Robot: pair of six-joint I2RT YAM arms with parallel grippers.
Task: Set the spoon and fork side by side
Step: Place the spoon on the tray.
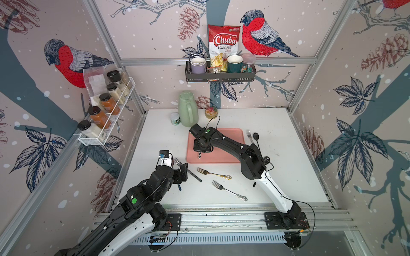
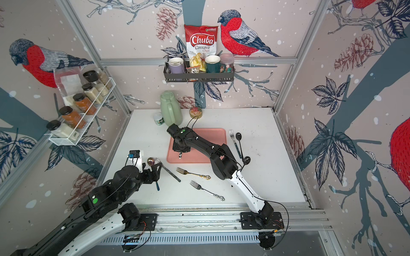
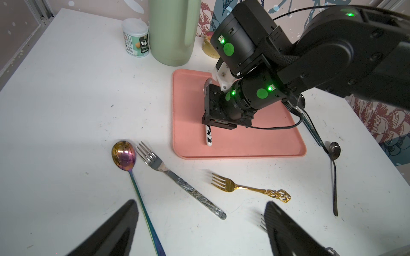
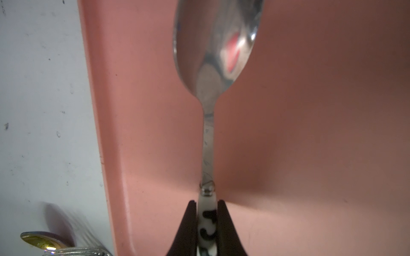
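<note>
My right gripper (image 4: 206, 204) is shut on the black-and-white handle of a silver spoon (image 4: 218, 44), held low over the pink tray (image 4: 310, 133); both top views show that handle poking out under the gripper (image 1: 199, 155) (image 2: 180, 155). On the table left of the tray, an iridescent spoon (image 3: 123, 155) lies beside a silver fork (image 3: 177, 179) with a patterned handle. My left gripper (image 3: 200, 202) hovers open over their handle ends, holding nothing. In a top view the left arm hides most of that spoon, but its bowl (image 2: 151, 161) shows.
A gold fork (image 1: 213, 174) and an ornate silver fork (image 1: 228, 190) lie near the front. A fork (image 1: 250, 135) and black spoon (image 1: 256, 136) lie right of the tray, and another black spoon (image 3: 334, 168) beside the right arm. A green jug (image 1: 188, 109), small can (image 1: 175, 119) and tin (image 1: 211, 112) stand at the back.
</note>
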